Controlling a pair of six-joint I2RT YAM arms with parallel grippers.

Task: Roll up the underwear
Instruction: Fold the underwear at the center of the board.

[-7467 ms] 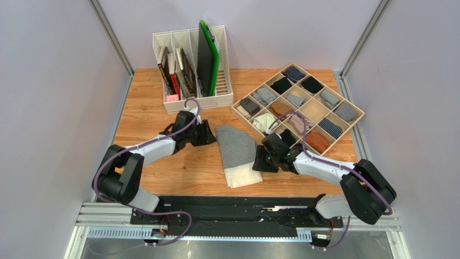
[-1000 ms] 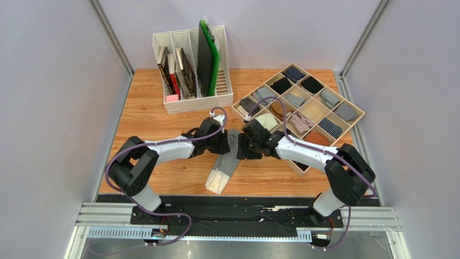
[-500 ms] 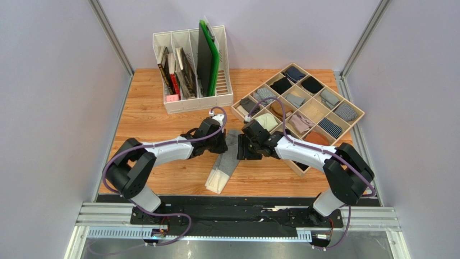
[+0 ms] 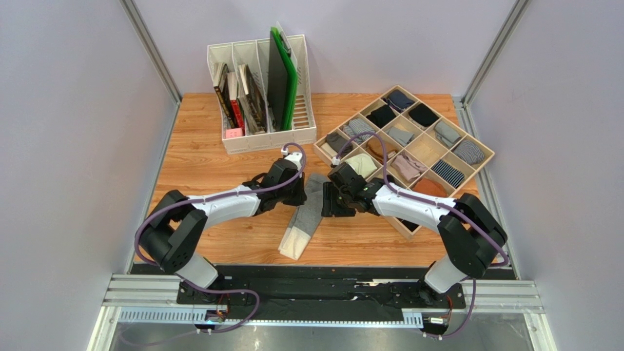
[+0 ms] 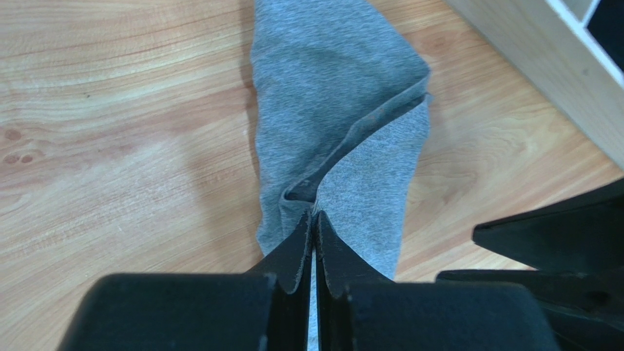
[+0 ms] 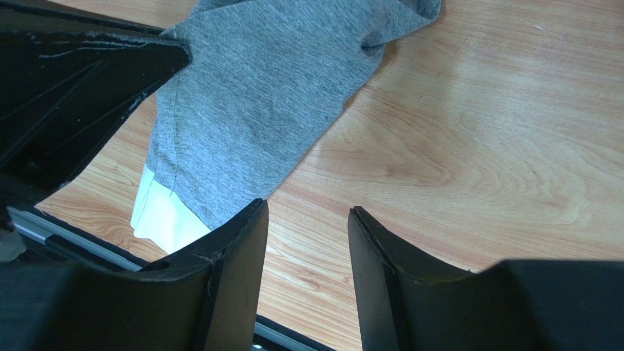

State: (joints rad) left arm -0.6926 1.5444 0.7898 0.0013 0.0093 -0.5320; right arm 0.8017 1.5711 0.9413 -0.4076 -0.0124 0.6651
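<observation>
The underwear (image 4: pixel 304 216) lies folded into a narrow grey strip on the wooden table, with its white waistband (image 4: pixel 293 245) at the near end. My left gripper (image 4: pixel 302 191) sits at the strip's far end. In the left wrist view it (image 5: pixel 313 213) is shut on a raised fold of the underwear (image 5: pixel 329 88). My right gripper (image 4: pixel 326 201) hovers just to the right of the strip. In the right wrist view it (image 6: pixel 307 212) is open with only bare wood between its fingers, and the underwear (image 6: pixel 256 95) lies to its left.
A wooden divided tray (image 4: pixel 480 150) with several rolled bundles stands at the back right; its wall (image 5: pixel 535 66) is close to the underwear's far end. A white file organiser (image 4: pixel 260 135) with books and a green board stands at the back.
The left gripper has closed on the fabric fold within the last second. Since the earliest frame the underwear has become a narrow strip, and both grippers have moved to its far end.
</observation>
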